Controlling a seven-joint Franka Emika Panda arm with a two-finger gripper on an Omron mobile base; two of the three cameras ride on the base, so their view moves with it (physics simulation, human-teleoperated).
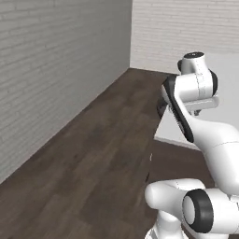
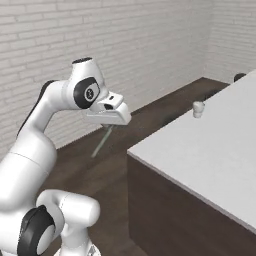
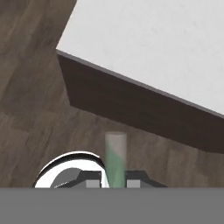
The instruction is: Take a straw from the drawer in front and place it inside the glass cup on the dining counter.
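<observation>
The small, short, clear whitish glass cup [image 2: 198, 109] stands upright on the broad white-topped bench with a dark wood base [image 2: 210, 150], in the upper right of the right base view, near the bench's far edge; what it contains is too small to tell.

The end effector [image 2: 107, 126] hangs at the left centre of the right base view, over the dark wood floor [image 2: 150, 115] and off the bench's near corner. Its two fingers are drawn together, clamped on the thin, straight, pale whitish straw [image 2: 101, 141]. The straw slants down and to the left from the fingers, its lower end free above the floor.

In the hand view the straw [image 3: 116, 159] rises from between the two dark fingertips [image 3: 92, 183] at the bottom centre as a pale stub with a greenish tint, its tip against the floor boards just below the bench's dark side panel [image 3: 131, 109].
</observation>
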